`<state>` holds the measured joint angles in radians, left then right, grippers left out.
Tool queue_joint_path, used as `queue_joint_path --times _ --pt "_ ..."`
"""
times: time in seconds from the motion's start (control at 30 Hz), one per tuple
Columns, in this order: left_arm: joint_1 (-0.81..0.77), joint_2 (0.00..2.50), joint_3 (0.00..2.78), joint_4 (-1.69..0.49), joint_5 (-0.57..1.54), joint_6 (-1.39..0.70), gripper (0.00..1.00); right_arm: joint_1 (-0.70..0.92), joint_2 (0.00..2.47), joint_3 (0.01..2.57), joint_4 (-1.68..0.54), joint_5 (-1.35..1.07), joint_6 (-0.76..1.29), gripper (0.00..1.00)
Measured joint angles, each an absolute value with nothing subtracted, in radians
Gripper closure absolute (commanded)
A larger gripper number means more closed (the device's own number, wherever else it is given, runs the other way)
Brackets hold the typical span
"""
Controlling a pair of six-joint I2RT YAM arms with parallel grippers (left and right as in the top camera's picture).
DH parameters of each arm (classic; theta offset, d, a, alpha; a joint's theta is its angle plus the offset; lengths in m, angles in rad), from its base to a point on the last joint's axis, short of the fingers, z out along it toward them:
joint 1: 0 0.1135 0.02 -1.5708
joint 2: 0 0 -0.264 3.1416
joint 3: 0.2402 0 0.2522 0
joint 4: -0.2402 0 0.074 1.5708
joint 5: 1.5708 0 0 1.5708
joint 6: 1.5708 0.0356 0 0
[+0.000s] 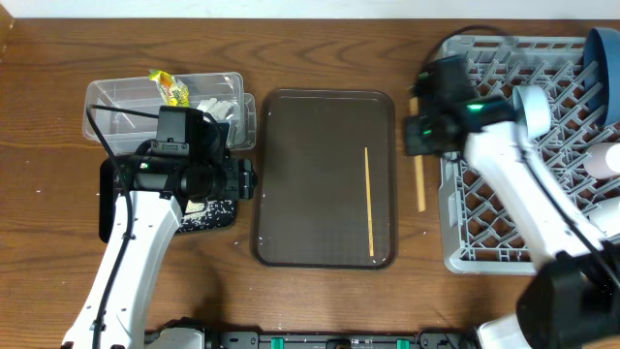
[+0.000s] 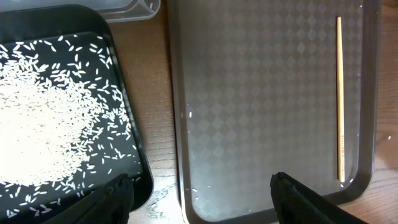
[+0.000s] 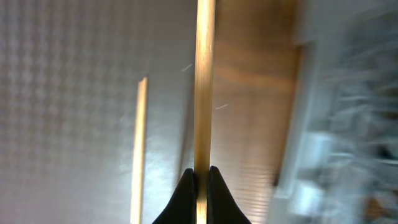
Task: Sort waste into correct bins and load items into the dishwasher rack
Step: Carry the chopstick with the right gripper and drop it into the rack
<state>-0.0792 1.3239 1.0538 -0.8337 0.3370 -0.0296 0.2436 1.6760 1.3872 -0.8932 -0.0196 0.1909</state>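
My right gripper (image 1: 418,136) is shut on a wooden chopstick (image 1: 420,189), held over the table between the brown tray and the grey dishwasher rack (image 1: 504,223). In the right wrist view my jaws (image 3: 200,180) pinch this chopstick (image 3: 204,74). The second chopstick (image 1: 369,202) lies on the brown tray; it also shows in the right wrist view (image 3: 139,143) and the left wrist view (image 2: 339,93). My left gripper (image 2: 202,199) is open and empty between the black tray (image 2: 134,143), which holds rice (image 2: 43,106), and the brown tray. The clear tub (image 1: 126,97) holds the wrapper (image 1: 170,87) and tissue (image 1: 218,107).
The dark brown serving tray (image 1: 310,174) lies in the middle, with a few stray rice grains (image 2: 188,114) at its left edge. The rack holds a blue plate (image 1: 605,53), a light-blue bowl (image 1: 533,107) and a pale cup (image 1: 605,160).
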Motion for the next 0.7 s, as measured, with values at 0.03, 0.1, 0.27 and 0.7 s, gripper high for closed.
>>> queue_joint_path --times 0.03,0.1,0.27,0.7 --pt "-0.079 1.324 1.054 -0.834 0.337 -0.03 0.26 0.223 1.664 1.389 -0.896 -0.018 0.177 0.99" --pt "-0.079 1.324 1.054 -0.834 0.337 -0.03 0.27 0.164 1.654 1.389 -0.907 -0.01 0.141 0.99" --pt "-0.079 1.324 1.054 -0.833 0.337 -0.03 0.27 0.045 1.668 1.389 -0.922 -0.003 0.072 0.99" --pt "-0.079 1.324 1.054 -0.834 0.337 -0.03 0.27 -0.039 1.788 1.388 -0.899 -0.002 0.002 0.8"
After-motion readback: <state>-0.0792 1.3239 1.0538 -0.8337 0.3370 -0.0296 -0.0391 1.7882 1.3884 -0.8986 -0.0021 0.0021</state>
